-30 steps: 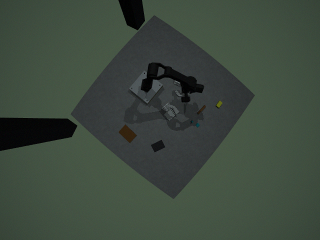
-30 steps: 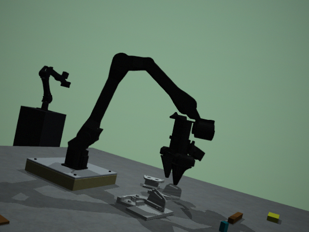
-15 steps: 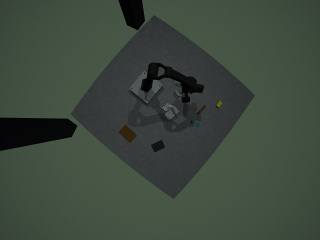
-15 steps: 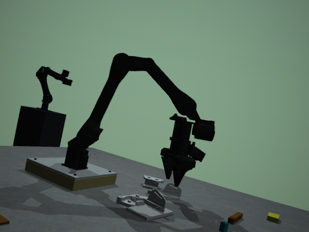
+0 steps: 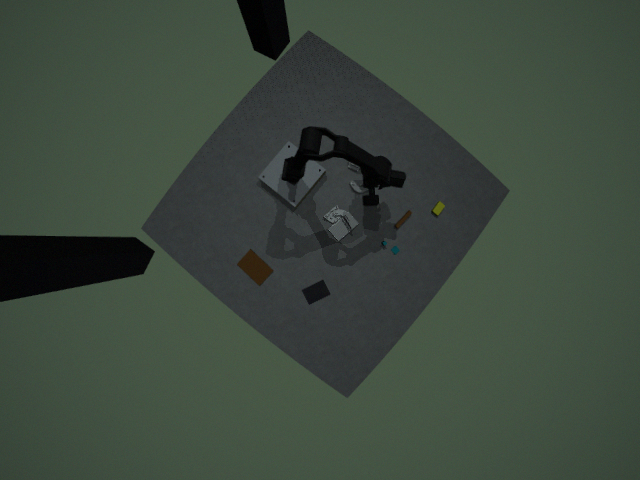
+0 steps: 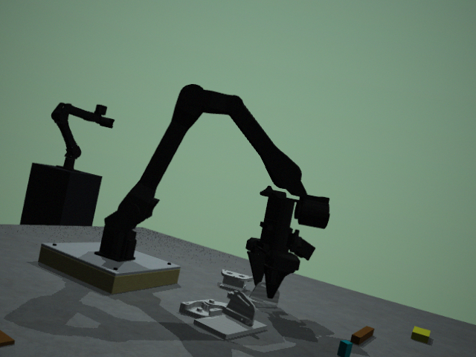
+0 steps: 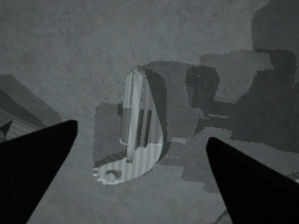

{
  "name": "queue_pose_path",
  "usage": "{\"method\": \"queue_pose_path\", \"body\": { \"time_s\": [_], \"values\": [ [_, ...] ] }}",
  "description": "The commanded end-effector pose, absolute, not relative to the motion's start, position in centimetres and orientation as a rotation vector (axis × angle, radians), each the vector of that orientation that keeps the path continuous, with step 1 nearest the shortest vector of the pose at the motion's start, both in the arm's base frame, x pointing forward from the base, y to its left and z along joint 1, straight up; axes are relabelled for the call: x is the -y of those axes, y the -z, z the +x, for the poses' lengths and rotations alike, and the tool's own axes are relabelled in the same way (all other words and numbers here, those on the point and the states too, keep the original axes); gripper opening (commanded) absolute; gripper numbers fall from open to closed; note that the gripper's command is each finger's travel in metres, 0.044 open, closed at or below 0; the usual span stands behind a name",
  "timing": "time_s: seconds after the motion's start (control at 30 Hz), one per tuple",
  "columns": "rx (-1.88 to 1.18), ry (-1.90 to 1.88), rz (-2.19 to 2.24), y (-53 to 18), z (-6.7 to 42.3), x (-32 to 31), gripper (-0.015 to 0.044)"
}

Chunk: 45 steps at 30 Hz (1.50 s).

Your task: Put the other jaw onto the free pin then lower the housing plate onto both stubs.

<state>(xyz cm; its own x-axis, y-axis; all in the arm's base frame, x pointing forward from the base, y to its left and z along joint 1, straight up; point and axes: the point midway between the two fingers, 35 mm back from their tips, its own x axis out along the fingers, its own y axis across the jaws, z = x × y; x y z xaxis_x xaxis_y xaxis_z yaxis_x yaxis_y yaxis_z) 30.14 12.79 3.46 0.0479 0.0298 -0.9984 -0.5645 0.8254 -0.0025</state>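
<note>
Straddling one loose jaw (image 5: 356,187) (image 6: 265,294) (image 7: 147,151), one tool (image 5: 370,199) (image 6: 265,285) (image 7: 145,134) hovers.

Overhead, low side, downward wrist views.

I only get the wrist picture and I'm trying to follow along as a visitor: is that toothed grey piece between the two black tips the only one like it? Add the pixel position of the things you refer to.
Observer: No. The exterior view shows another upright, fin-like piece (image 6: 242,308) on the housing base (image 6: 227,327), besides your loose jaw (image 6: 265,294) (image 7: 149,161).
Operator: Is the grabbing bit already touching mine?
Observer: The exterior view shows the end effector (image 6: 263,288) (image 7: 145,134) pointing down, its fingers spread with nothing between them; contact I cannot tell.
Operator: Anything colourful beyond my picture?
Observer: Yes, a yellow block (image 5: 438,208) (image 6: 421,333) lies on the table, beyond the orange bar (image 5: 403,219) (image 6: 362,335) from the arm.
</note>
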Motion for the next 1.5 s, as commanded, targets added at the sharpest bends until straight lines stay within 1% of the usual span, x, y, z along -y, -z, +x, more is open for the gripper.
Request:
{"method": "queue_pose_path", "body": {
  "time_s": [0.0,0.3,1.47],
  "values": [
    [-1.484,-0.477,-0.465,-2.3,29.9,-12.6,0.044],
    [-1.485,-0.477,-0.467,-0.9,29.9,-12.6,0.044],
    [-1.485,-0.477,-0.467,-0.7,29.9,-12.6,0.044]
  ]
}}
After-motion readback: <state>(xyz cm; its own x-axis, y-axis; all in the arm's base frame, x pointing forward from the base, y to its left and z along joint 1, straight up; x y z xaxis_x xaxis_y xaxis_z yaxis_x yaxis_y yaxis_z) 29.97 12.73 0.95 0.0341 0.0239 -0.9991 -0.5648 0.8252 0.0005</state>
